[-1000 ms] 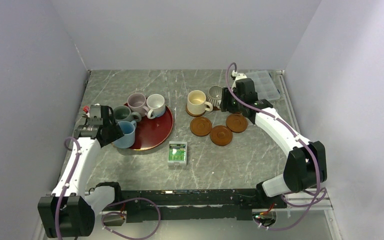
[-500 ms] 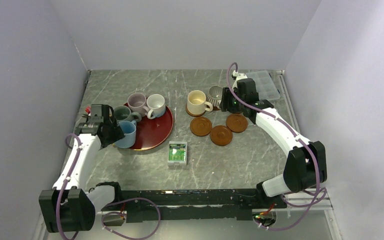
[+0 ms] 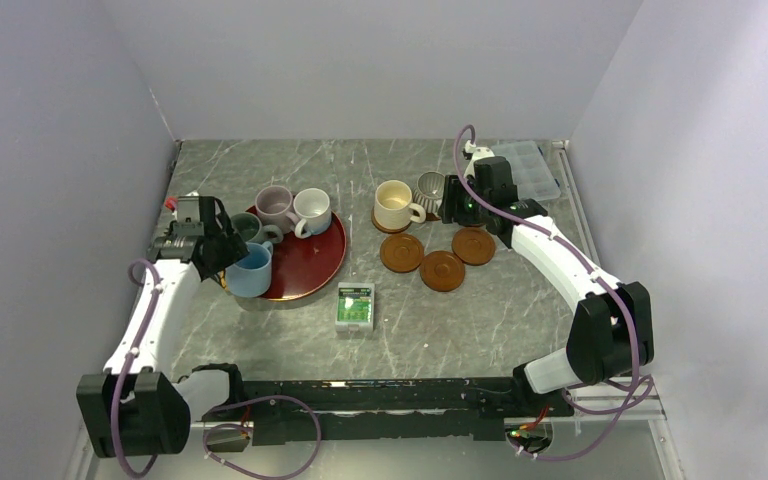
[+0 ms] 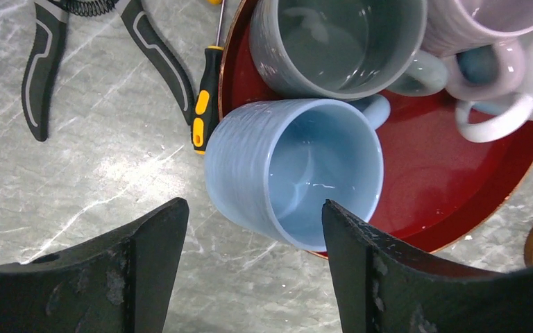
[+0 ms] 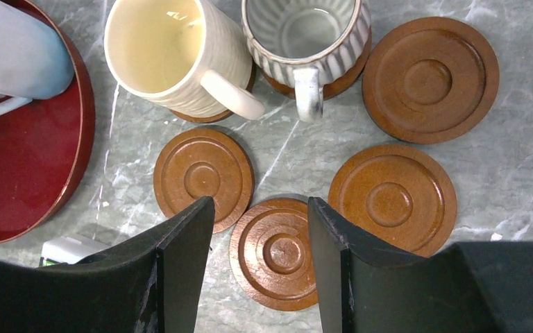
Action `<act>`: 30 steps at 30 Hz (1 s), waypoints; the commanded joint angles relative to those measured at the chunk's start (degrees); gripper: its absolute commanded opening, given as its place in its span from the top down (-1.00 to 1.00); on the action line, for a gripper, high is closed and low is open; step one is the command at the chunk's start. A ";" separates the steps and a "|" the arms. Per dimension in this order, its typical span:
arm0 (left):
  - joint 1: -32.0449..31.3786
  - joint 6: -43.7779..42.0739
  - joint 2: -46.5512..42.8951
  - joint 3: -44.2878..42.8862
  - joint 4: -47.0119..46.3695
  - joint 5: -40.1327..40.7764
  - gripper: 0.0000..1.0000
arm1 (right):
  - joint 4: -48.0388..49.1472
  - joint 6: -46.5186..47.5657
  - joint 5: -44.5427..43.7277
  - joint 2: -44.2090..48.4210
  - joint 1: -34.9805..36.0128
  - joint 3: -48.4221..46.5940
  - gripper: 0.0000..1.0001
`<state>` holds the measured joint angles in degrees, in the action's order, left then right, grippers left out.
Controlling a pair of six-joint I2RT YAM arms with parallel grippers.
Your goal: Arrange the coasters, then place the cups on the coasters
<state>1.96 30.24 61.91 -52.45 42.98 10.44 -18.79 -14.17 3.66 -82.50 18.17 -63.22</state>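
My left gripper (image 4: pixel 253 208) is open at the near left side of the light blue cup (image 4: pixel 298 173). That cup leans tilted over the rim of the dark-red tray (image 4: pixel 458 173); my right finger (image 4: pixel 361 263) overlaps its rim and the left finger stands clear. The grey-green cup (image 3: pixel 245 228), mauve cup (image 3: pixel 273 203) and white cup (image 3: pixel 311 208) stand on the tray (image 3: pixel 315 260). The cream cup (image 5: pixel 173 55) and striped cup (image 5: pixel 305 35) each sit on a coaster. My right gripper (image 5: pixel 260 202) hangs open above several bare coasters, among them one (image 5: pixel 277 253) below the jaws and another (image 5: pixel 392 198).
Pliers (image 4: pixel 41 62) and a yellow-handled screwdriver (image 4: pixel 205 104) lie on the table just left of the tray. A green-and-white box (image 3: pixel 355 307) lies at the table's middle front. A clear plastic case (image 3: pixel 530 165) sits at the back right.
My left gripper has moved a little toward the back, along the light blue cup, still open. The cups, the coasters and the right arm have not moved.
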 commanded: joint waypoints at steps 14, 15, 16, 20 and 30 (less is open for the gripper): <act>1.72 -0.46 6.33 0.59 -1.03 0.67 -0.21 | 2.69 -0.51 1.78 -0.21 -0.28 -0.24 -0.12; 1.81 -0.51 6.54 0.81 -0.98 0.64 -0.17 | 2.70 -0.50 1.86 -0.21 -0.33 -0.24 -0.12; 1.87 -0.53 6.79 0.93 -0.90 0.73 -0.15 | 2.62 -0.51 1.87 -0.21 -0.29 -0.24 -0.12; 1.95 -1.15 7.98 0.88 -0.65 0.33 -0.08 | 2.72 -0.54 1.95 -0.27 -0.33 -0.19 -0.12; 1.92 -3.36 9.30 -0.26 1.59 0.06 0.42 | 2.89 -0.59 2.38 -0.38 -0.28 -0.06 -0.12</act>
<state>3.57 28.93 71.48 -51.77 41.58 9.96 -18.74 -14.17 5.08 -82.65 18.13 -63.22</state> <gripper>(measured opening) 0.344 0.560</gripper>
